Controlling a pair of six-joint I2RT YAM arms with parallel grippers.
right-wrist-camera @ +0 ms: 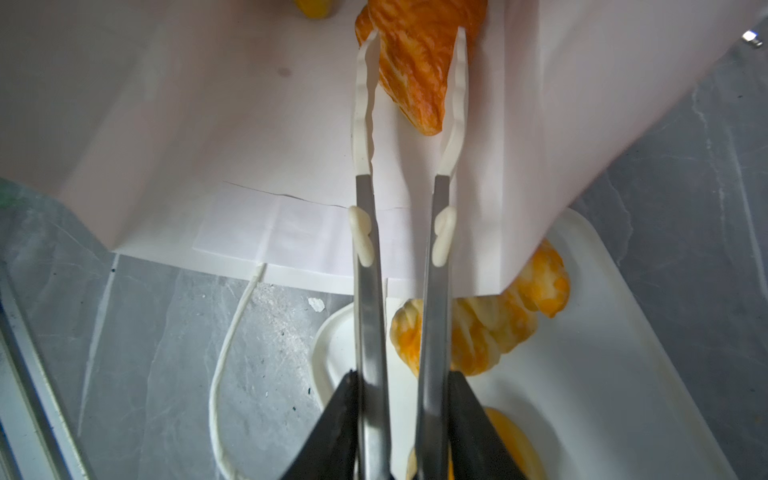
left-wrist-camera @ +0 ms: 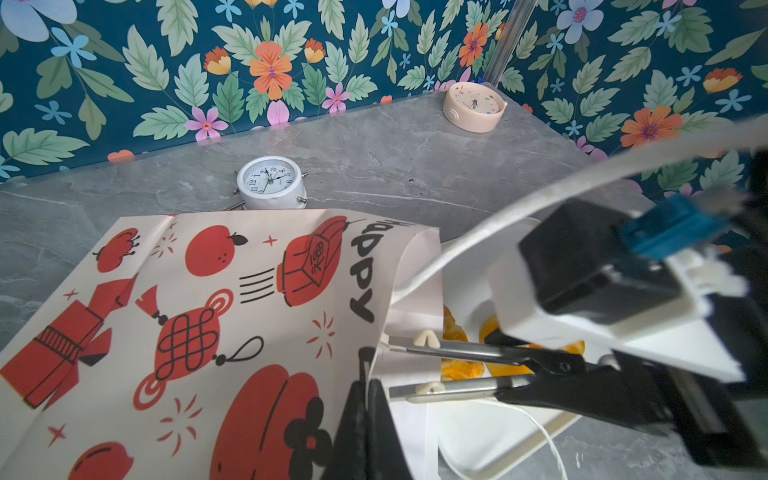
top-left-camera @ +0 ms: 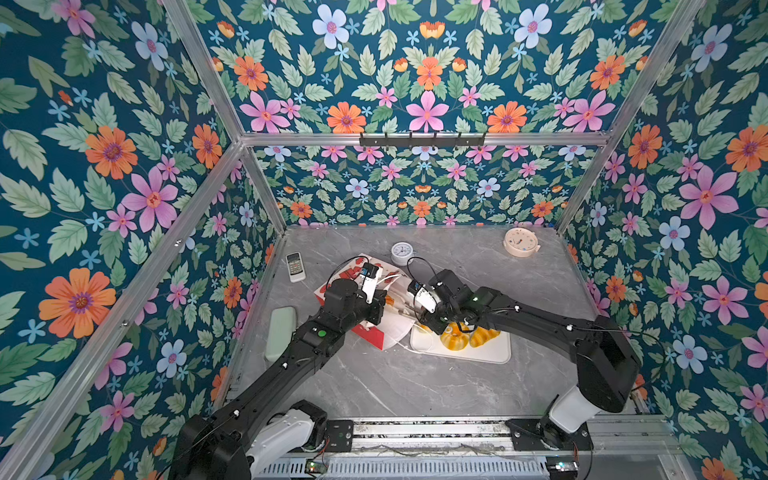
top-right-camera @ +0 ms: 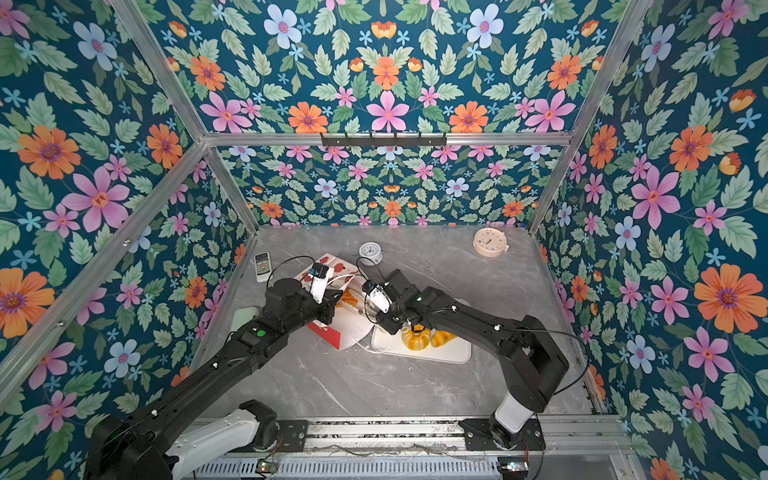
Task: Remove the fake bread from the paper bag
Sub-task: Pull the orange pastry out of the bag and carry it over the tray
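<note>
Closest to me, the white tray (top-left-camera: 492, 354) sits on the grey marble tabletop (top-left-camera: 415, 386) with a round fluted bun (top-left-camera: 454, 338) and a ridged twist loaf (top-left-camera: 483, 336) side by side on it. The loaf is partly under the bag's lifted edge.

Just beyond, the paper bag (left-wrist-camera: 208, 311) lies on its side. Its long axis runs roughly across the table, with the mouth toward the right arm and over the tray's end, and one white cord handle (right-wrist-camera: 232, 353) trails onto the marble.

The left gripper (left-wrist-camera: 368, 411) is pinched shut on the rim of the bag's upper wall. The right gripper (right-wrist-camera: 415, 41) has its long tong fingers inside the mouth, standing narrow, one on each side of a brown triangular pastry (right-wrist-camera: 411, 79) on the white inner paper. I can't tell whether they actually clamp it. The pastry's pointed end faces the mouth and its length runs along the tongs. A yellow piece (right-wrist-camera: 313, 7) lies deeper in the bag.

Farther back are a white alarm clock (top-left-camera: 401, 252), a remote control (top-left-camera: 295, 267) and a cream round clock (top-left-camera: 520, 242). A pale green case (top-left-camera: 280, 332) lies by the left wall. Floral wallpaper (top-left-camera: 415, 83) on an aluminium frame closes it all in.
</note>
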